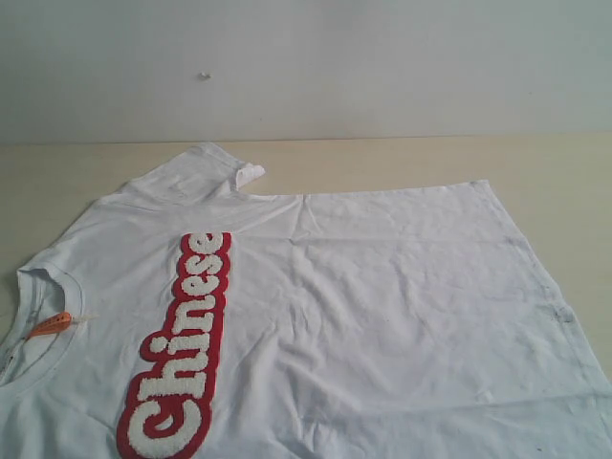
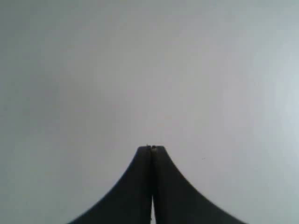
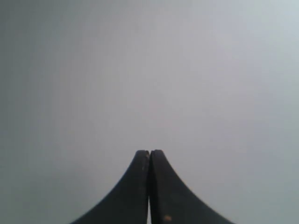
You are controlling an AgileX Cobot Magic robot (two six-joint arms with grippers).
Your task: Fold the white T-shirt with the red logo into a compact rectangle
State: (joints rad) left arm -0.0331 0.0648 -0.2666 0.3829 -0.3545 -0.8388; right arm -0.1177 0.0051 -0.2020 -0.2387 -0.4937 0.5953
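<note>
Plainly, the left gripper (image 2: 151, 148) has its 2 dark fingers pressed together with nothing between them, and the right gripper (image 3: 149, 152) is closed the same way, also empty. Each wrist view shows only a blank pale grey surface beyond the fingertips, and the exterior view shows neither gripper, so where the jaws stand relative to the garment cannot be told. The white T-shirt (image 1: 382, 306) lies spread flat, chest up, on the tan table (image 1: 382, 163). Its long axis runs across the exterior view, with the collar (image 1: 48, 282) and orange neck tag (image 1: 50, 325) at the left and the hem (image 1: 550, 287) toward the right. The red logo (image 1: 182, 354) runs crosswise to that axis, its "C" nearest the camera. 1 sleeve (image 1: 196, 172) points to the far side, toward the wall (image 1: 287, 67).
</note>
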